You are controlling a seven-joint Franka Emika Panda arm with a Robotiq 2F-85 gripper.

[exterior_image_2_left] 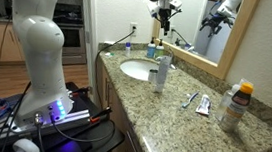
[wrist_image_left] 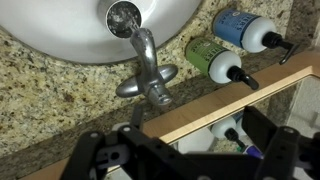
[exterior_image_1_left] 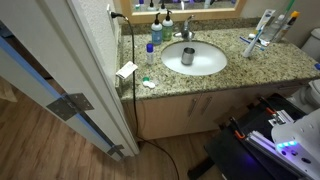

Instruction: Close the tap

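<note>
Hand point(wrist_image_left: 185, 150) spread wide, empty, over one tap point(wrist_image_left: 148, 75) at back rim of one basin point(wrist_image_left: 60, 30) on bench point(wrist_image_left: 50, 95). One metal cup point(wrist_image_left: 123, 15) in basin. Two bottles beside tap: blue bottle point(wrist_image_left: 240, 27), green bottle point(wrist_image_left: 213, 55).

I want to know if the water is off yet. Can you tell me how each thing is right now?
tap: handle untouched, no water seen running.
fingers: open, above the tap, holding nothing.
metal cup: upright in the basin.
blue bottle: upright, top on.
green bottle: upright, pump top on.
cabinet doors: shut.
</note>
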